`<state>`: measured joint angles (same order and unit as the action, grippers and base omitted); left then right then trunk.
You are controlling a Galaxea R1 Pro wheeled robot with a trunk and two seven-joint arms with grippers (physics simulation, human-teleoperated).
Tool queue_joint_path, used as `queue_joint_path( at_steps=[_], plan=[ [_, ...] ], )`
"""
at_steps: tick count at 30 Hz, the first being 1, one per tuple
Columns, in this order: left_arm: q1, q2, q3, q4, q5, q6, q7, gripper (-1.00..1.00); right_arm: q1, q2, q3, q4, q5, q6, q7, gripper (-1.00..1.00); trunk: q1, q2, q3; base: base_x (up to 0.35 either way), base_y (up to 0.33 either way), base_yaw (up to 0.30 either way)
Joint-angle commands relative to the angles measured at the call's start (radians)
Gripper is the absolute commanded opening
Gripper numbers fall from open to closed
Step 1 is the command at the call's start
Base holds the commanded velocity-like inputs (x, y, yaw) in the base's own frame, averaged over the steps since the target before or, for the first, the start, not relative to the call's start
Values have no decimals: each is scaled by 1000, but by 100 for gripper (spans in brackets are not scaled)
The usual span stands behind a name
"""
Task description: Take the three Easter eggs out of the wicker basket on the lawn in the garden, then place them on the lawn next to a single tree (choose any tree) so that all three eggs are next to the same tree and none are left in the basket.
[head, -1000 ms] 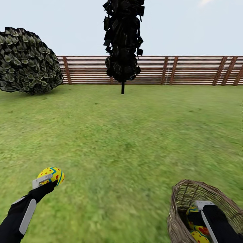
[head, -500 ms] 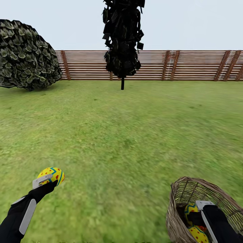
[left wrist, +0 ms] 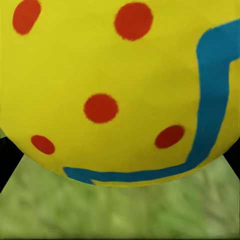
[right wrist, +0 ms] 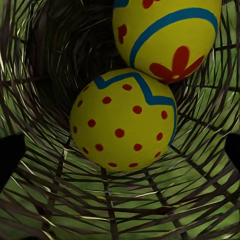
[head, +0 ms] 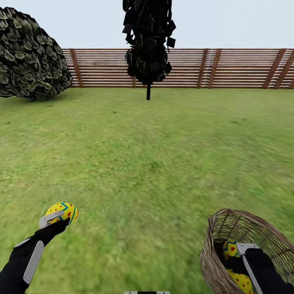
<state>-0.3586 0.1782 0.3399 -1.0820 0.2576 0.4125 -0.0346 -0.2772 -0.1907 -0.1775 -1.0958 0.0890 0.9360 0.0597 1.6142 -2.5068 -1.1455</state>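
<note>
My left gripper [head: 60, 216] is shut on one yellow Easter egg [head: 65, 209] with red dots and a blue zigzag, held above the lawn [head: 147, 163] at the lower left; up close the egg [left wrist: 115, 85] hides most of the grass. At the lower right, my right gripper [head: 244, 249] is wide open inside the wicker basket [head: 212, 265], which rests on the grass. Two eggs lie inside it: a dotted one [right wrist: 124, 120] and a flowered one [right wrist: 167, 35], against the weave [right wrist: 60, 200]. The tree is in view.
A dark narrow cypress [head: 148, 41] stands straight ahead in front of a brown slatted fence [head: 228, 67]. A big round bush [head: 30, 55] sits at the far left. Open grass stretches between me and them.
The whole picture has shifted: fence, cypress and bush sit higher, so the camera moved. Both arms keep their places in view. The basket has tilted a little and its eggs have rolled slightly.
</note>
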Motion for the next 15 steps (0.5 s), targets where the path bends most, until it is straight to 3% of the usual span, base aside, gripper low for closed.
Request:
queue_joint_path(
  at_steps=[1,7,12,15],
  plan=[
    [-1,0,2,-1,5,6,-4,-100,0,1,0,0,9,4,6,100,0,-1,-5,0,0,0],
    [0,-5,2,-6,5,6,-4,-100,0,2,0,1,9,3,6,100,1,-1,-13,18,0,0],
    [0,-6,1,-10,4,6,-4,-100,0,2,0,1,9,3,6,100,1,-1,-13,267,0,0],
    [0,-6,1,-9,5,6,-5,-100,0,2,0,0,9,4,6,100,1,-1,-13,65,0,0]
  ],
)
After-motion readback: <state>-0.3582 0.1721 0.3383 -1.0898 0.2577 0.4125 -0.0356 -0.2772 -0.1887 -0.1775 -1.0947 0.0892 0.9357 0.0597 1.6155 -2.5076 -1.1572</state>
